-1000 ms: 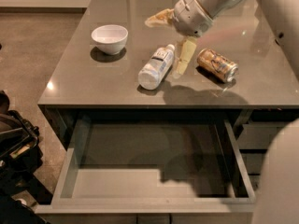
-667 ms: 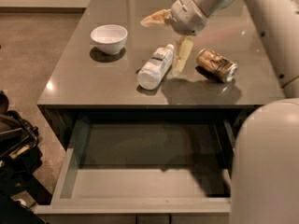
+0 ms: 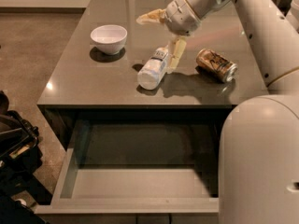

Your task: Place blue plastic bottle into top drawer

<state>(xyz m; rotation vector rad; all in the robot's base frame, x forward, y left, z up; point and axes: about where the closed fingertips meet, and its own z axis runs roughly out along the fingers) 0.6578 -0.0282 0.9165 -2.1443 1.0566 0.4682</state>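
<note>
The blue plastic bottle [image 3: 153,69] lies on its side on the grey countertop [image 3: 84,78], near the middle, with its cap end pointing away from the drawer. My gripper [image 3: 161,37] hovers over its far end, open and empty. One pale finger [image 3: 149,17] points left, and the other finger [image 3: 175,55] reaches down just right of the bottle's neck. The top drawer [image 3: 135,183] is pulled out below the counter's front edge, and its smooth grey inside holds nothing.
A gold-brown drink can [image 3: 216,65] lies on its side right of the bottle. A white bowl [image 3: 109,38] stands at the counter's left. My white arm and body [image 3: 261,139] fill the right side, covering the drawer's right end. Dark gear [image 3: 14,143] sits on the floor at left.
The gripper has shifted slightly left, its lower finger now closer to the bottle's neck. My body fills more of the right side. Bottle, can and bowl have not moved.
</note>
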